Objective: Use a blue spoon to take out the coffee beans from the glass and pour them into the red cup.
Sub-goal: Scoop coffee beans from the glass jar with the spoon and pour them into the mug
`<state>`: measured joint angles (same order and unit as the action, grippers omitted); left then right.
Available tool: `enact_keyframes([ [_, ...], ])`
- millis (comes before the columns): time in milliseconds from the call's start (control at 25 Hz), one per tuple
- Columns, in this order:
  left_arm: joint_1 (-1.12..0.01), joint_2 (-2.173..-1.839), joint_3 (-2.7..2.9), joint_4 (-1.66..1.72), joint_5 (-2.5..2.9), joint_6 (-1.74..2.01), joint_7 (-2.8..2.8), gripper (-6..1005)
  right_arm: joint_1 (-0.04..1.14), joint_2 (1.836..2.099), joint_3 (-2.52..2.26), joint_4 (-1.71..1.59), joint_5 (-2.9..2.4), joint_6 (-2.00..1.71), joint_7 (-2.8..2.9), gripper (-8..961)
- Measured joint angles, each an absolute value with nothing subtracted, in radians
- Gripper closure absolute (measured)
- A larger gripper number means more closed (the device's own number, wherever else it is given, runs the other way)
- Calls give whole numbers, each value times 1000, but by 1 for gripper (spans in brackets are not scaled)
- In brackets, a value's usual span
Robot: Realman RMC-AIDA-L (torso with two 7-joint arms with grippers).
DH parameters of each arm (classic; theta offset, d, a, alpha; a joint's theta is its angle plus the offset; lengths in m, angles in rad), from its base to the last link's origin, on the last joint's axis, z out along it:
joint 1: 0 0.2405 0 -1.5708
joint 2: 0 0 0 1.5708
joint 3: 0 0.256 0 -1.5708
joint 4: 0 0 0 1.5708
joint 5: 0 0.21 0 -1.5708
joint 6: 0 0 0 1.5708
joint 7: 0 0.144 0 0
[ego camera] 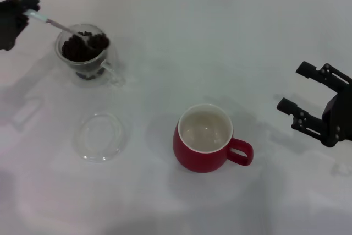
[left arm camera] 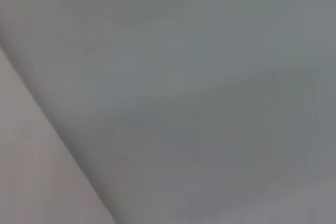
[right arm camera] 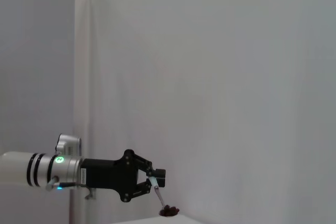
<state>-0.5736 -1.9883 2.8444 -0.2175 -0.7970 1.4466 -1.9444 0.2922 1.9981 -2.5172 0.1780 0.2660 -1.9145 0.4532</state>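
One blue spoon (ego camera: 55,24) gripped by its pale handle in left gripper (ego camera: 28,12), upper left of head view, metal bowl lifting coffee beans from those heaped dark in one clear glass (ego camera: 85,54).
One glossy red cup (ego camera: 206,138), cream inside, lower centre; one flat clear saucer (ego camera: 100,136) lower left; right gripper (ego camera: 303,94) idle at right edge, fingers spread wide. Side-on in right wrist view only: left gripper (right arm camera: 156,178) clamping spoon (right arm camera: 158,194) tilted down, loaded with beans (right arm camera: 168,211). Nothing but blurred grey in left wrist view.
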Motion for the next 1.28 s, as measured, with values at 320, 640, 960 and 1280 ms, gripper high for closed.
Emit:
enact_keyframes([
  [320,-607,-1995,2844,-196,-723,1546,-1949,874,301,1999,-2517,180,307,-1914,426,181],
  [640,-664,-1999,2844,-155,-625,1573,-1949,874,290,2002,-2517,167,389,-1923,402,181],
  [960,-719,-2021,2844,-137,-530,1572,-1932,875,277,2002,-2517,166,417,-1927,399,182],
  [1280,-765,-2034,2844,-137,-434,1569,-1860,875,274,2002,-2517,166,423,-1927,399,183],
])
